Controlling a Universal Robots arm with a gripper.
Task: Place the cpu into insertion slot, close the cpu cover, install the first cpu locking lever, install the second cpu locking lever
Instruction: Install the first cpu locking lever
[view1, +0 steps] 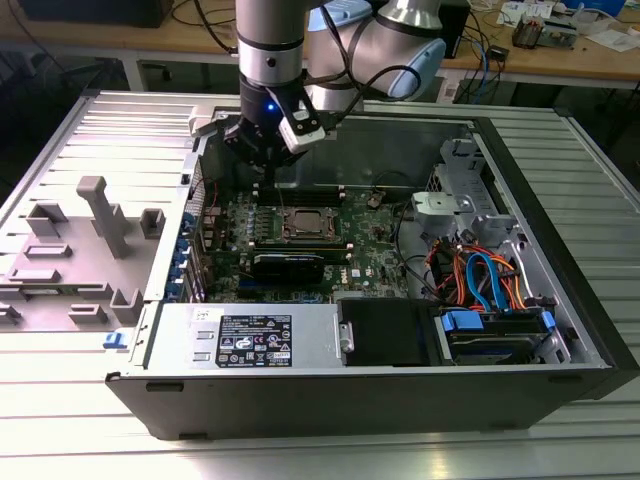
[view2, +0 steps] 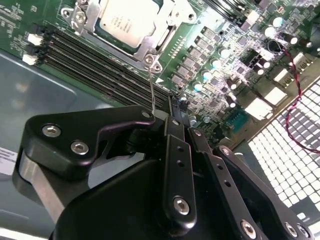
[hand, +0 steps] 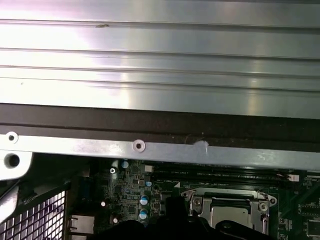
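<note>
Gripper (view2: 176, 116): closed up, its tip touching the free end of the locking lever (view2: 151, 87); pinched or merely pressed, I cannot tell. Cpu (view2: 125, 22): seated under the lowered cpu cover (view2: 146, 50). Risk: the thin, springy lever may slip off my tip and miss its catch.

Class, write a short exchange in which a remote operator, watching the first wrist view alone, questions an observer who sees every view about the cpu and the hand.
Operator: I see part of the cpu cover below the case rim. Is the chip seated?
Observer: Yes. In the second wrist view the cpu lies flat inside the cover's cut-out, with the frame down around it.
Operator: Where is the hand?
Observer: In the exterior view the hand hangs over the motherboard, on the far side of the cpu cover from that camera.
</note>
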